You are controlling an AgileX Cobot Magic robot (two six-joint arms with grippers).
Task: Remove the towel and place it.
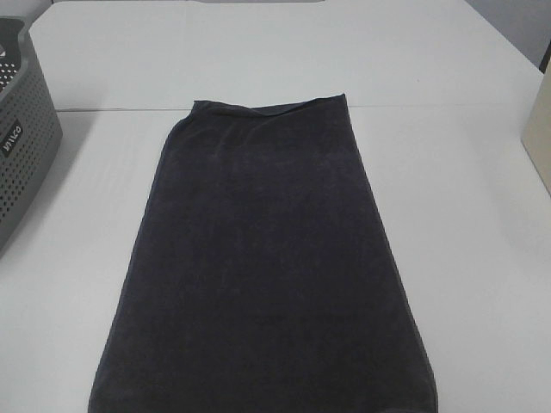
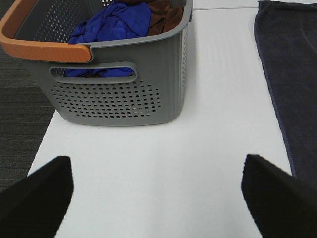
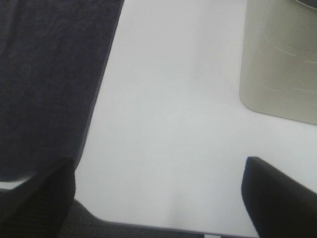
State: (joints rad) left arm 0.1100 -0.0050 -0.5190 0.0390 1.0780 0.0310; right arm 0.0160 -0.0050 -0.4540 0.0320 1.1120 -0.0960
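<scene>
Towel (image 1: 267, 267): lay flat and lengthwise mid-table (image 1: 465, 258), near end running out of the high view.
Left gripper (image 2: 157, 196): jaws stood wide, nothing held, over bare table between basket (image 2: 124, 94) and towel.
Right gripper (image 3: 158, 196): jaws wide, nothing held, beside the towel's other long edge.
Basket contents: blue cloth (image 2: 114, 25) and brown cloth (image 2: 166, 12).
Beige bin (image 3: 282, 59): stood near the table's right edge.
Advised handling: pinch hemmed corners with both grippers, lift evenly to avoid dragging.
Lettering: white letters on basket wall, unreadable.
</scene>
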